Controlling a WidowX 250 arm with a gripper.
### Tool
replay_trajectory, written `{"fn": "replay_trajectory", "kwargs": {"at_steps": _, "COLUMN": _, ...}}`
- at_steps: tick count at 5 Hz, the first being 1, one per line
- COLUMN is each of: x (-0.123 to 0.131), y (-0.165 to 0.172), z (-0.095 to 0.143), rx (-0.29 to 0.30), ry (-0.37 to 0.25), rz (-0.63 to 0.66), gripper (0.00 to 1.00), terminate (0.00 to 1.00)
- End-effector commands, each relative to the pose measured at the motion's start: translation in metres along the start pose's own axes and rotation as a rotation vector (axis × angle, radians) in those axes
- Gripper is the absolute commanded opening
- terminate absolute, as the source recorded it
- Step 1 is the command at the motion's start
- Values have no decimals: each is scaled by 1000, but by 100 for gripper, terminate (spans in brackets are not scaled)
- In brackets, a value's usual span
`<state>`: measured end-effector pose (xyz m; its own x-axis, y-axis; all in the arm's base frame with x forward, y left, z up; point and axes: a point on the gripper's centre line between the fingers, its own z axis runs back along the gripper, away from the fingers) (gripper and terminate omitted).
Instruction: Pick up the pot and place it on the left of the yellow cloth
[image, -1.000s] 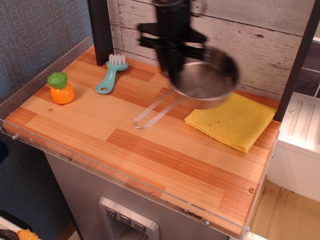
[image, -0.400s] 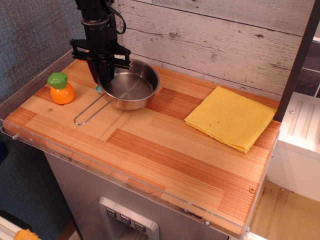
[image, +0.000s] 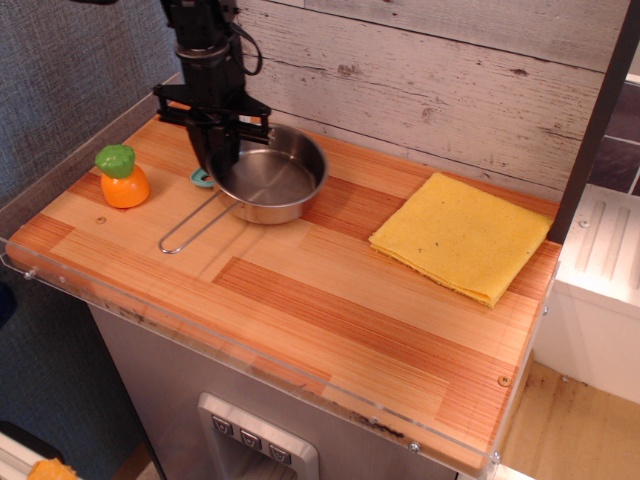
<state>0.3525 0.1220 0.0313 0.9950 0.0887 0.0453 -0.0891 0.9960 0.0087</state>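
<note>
The pot (image: 272, 182), a shallow shiny steel pan, is on the wooden tabletop at the back left, or just above it. Its wire loop handle (image: 190, 231) points to the front left, with the tip on the wood. My gripper (image: 222, 166) comes down from above and is shut on the pot's left rim. The yellow cloth (image: 462, 238) lies flat at the right side of the table, about half a pot's width to the right of the pot.
An orange toy fruit with a green top (image: 122, 178) stands at the left edge. A teal brush (image: 202, 180) is mostly hidden behind my gripper. A plank wall (image: 450, 90) runs along the back, and a clear lip (image: 250, 358) lines the front edge.
My gripper carried the pot from above the cloth's left edge to the back left and lowered it to the tabletop. In the last moment, pot and gripper shifted slightly right.
</note>
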Motion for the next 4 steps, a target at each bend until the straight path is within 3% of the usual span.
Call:
{"fn": "replay_trajectory", "kwargs": {"at_steps": 1, "x": -3, "y": -18, "z": 12, "rx": 18, "ry": -27, "rz": -55, "gripper": 0, "terminate": 0}}
{"fn": "replay_trajectory", "kwargs": {"at_steps": 2, "x": -5, "y": -14, "z": 12, "rx": 52, "ry": -14, "rz": -44, "gripper": 100, "terminate": 0}}
{"fn": "replay_trajectory", "kwargs": {"at_steps": 4, "x": -4, "y": -2, "z": 27, "rx": 98, "ry": -31, "rz": -36, "gripper": 100, "terminate": 0}}
